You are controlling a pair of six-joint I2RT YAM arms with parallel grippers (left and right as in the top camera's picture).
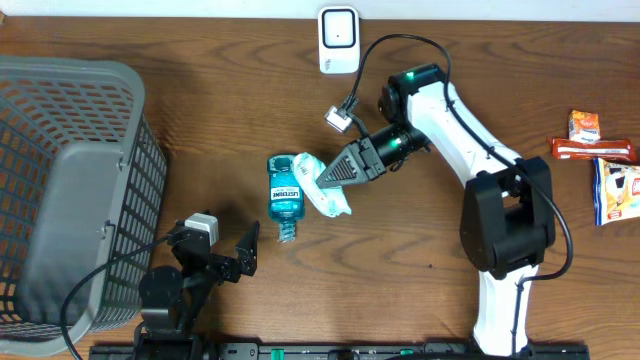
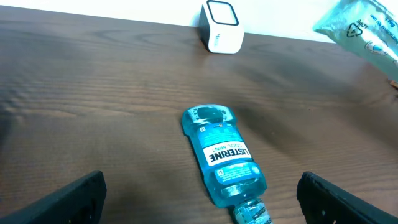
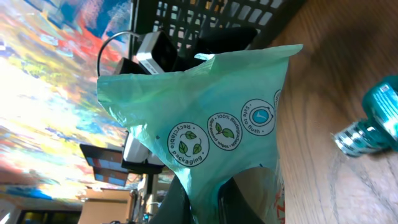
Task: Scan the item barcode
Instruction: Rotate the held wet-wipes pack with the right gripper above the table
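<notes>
Right gripper pinching green packet; I see it held off bench, just beside mouthwash bottle, scanner well apart. Left gripper spread wide, holding nothing.

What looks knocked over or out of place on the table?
The blue mouthwash bottle lies flat on its side mid-table, label up, not upright. No spill shows; nothing else stands out.

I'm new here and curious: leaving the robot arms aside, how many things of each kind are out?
Grey basket: 1
Blue mouthwash bottle: 1
Green packet: 1
White scanner: 1
Snack packets: 3
Total: 7
</notes>
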